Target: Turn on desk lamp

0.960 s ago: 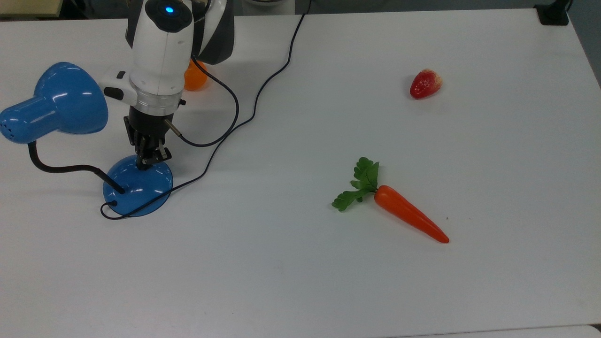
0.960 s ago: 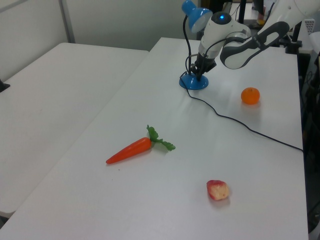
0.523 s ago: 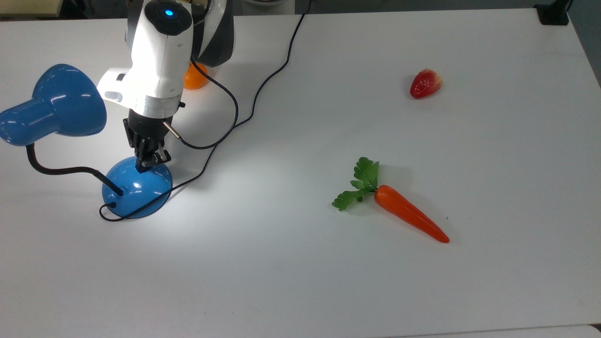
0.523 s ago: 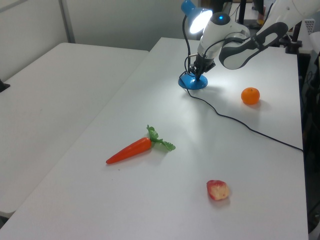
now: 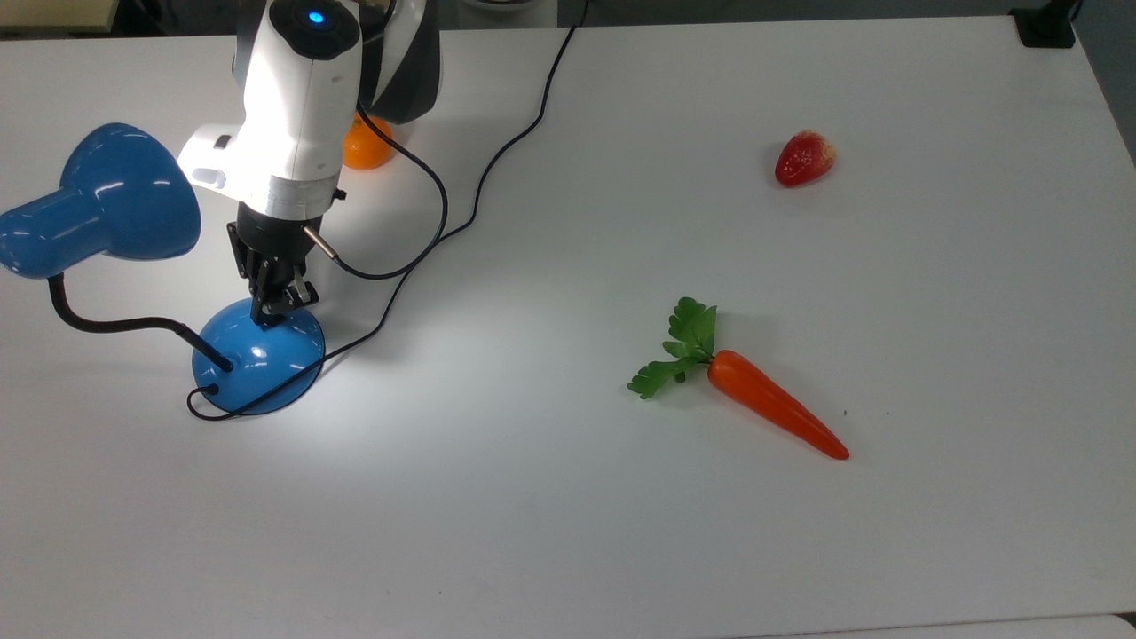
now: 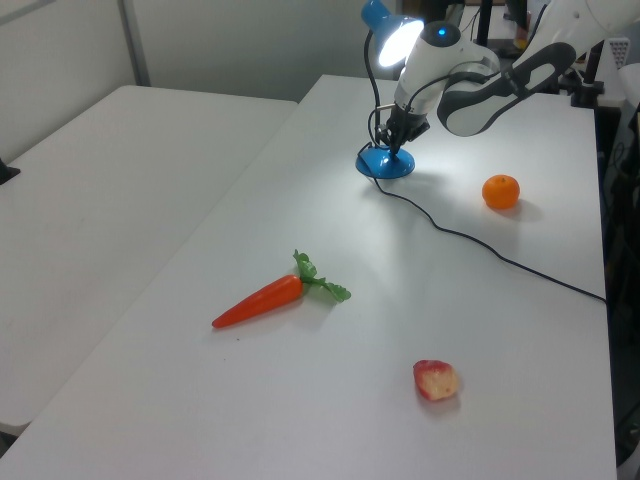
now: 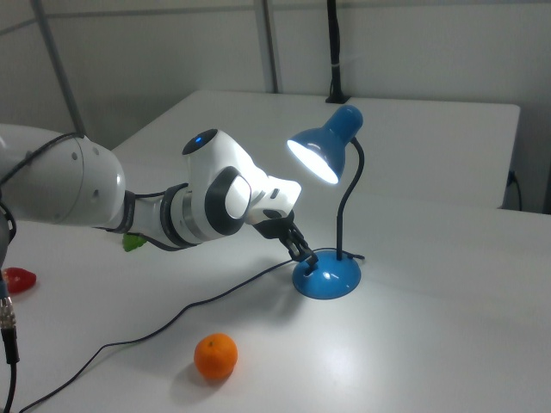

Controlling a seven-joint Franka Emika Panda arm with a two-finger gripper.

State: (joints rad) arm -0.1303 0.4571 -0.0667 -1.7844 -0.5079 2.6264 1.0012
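The desk lamp stands at the top view's left, with its blue shade (image 5: 124, 191) on a black bendy neck over the round blue base (image 5: 257, 355). Its bulb is lit: the shade's mouth glows (image 7: 314, 159) and a bright patch lies on the table beside the base (image 7: 327, 277). My gripper (image 5: 268, 311) points down at the base's upper edge, fingers shut with nothing between them. Its tip sits right at the dome; I cannot tell whether it touches. The switch is hidden under the tip. The lamp also appears at the far end of the left view (image 6: 385, 163).
The lamp's thin black cord (image 5: 479, 191) snakes across the table toward the top view's upper edge. An orange (image 5: 368, 151) lies behind the arm. A carrot (image 5: 772, 404) and a red strawberry (image 5: 804, 158) lie far off on the top view's right.
The lamp has gone from dark to lit, throwing a bright patch on the table. My gripper has barely moved and is still at the base.
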